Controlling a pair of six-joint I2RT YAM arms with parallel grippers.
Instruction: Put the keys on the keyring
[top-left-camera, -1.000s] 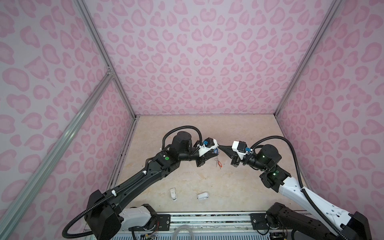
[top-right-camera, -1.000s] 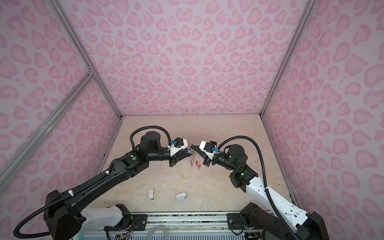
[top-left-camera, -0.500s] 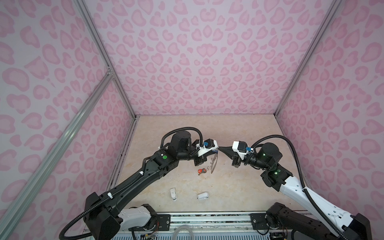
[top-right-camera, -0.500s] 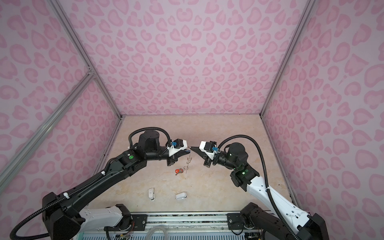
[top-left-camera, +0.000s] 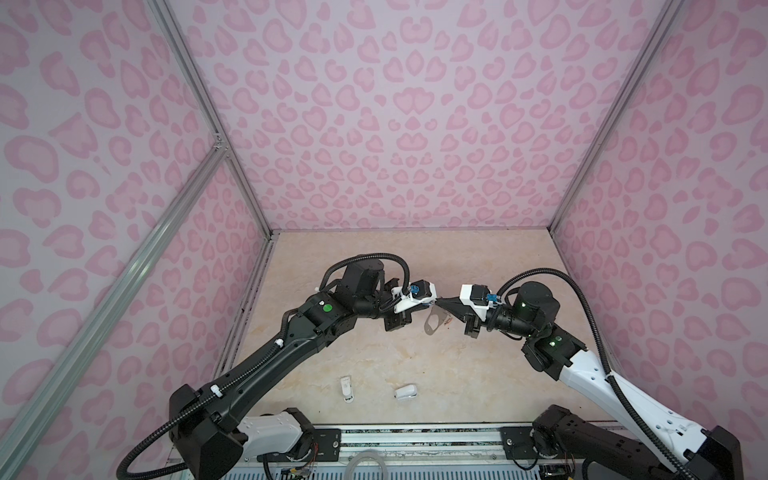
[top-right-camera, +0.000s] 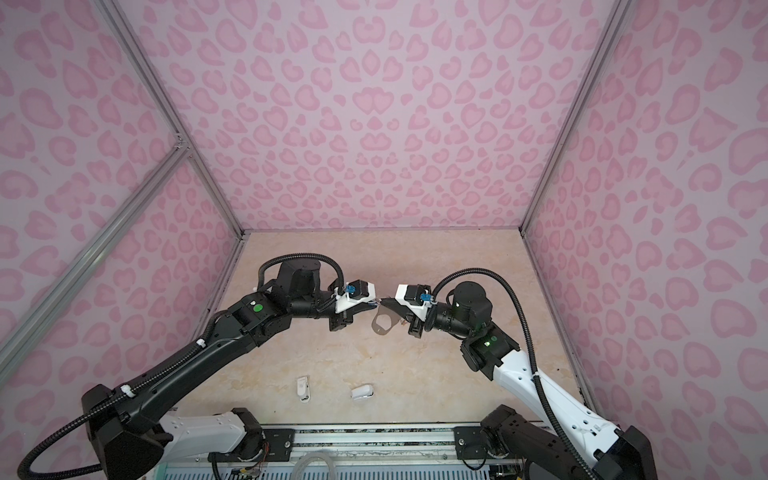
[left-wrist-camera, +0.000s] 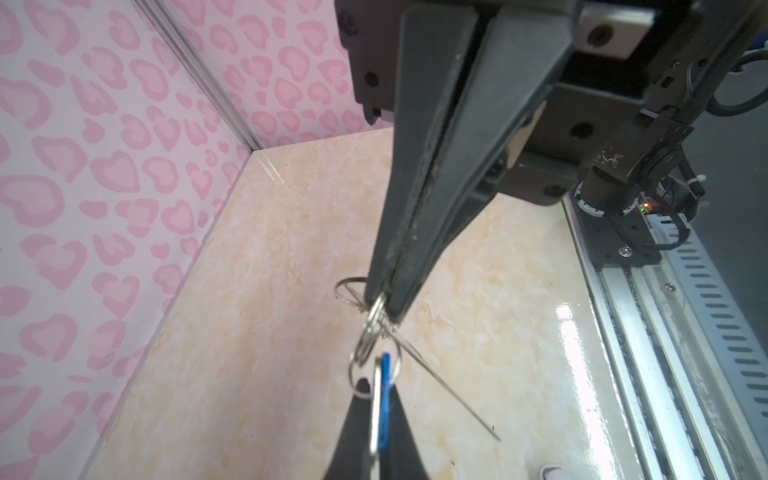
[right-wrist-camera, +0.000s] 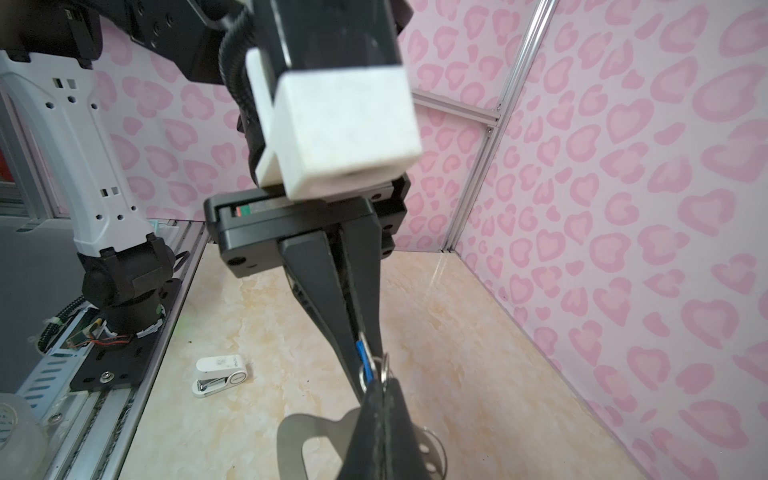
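In both top views my two grippers meet tip to tip above the middle of the floor. My left gripper (top-left-camera: 432, 301) (left-wrist-camera: 379, 388) is shut on the blue-tagged key (left-wrist-camera: 384, 405) (right-wrist-camera: 363, 356), which is held edge-on. The key's small ring touches the wire rings (left-wrist-camera: 370, 332) of the keyring. My right gripper (top-left-camera: 441, 301) (right-wrist-camera: 380, 384) is shut on one of those wire rings. The grey keyring plate (top-left-camera: 434, 323) (top-right-camera: 382, 323) (right-wrist-camera: 309, 432) hangs below it. A small orange-red tag (top-left-camera: 447, 321) shows at the plate's right edge, and its key is hidden.
Two small white plastic objects (top-left-camera: 347, 388) (top-left-camera: 405, 392) lie near the front edge of the beige floor (top-left-camera: 374, 353); one (right-wrist-camera: 220, 370) shows in the right wrist view. Pink patterned walls close three sides. A metal rail (top-left-camera: 415, 434) runs along the front.
The hanging plate has turned to face the camera. The orange-red tag swung from its left side to its right. My left gripper's jaws closed slightly and its tip moved closer to the right gripper.
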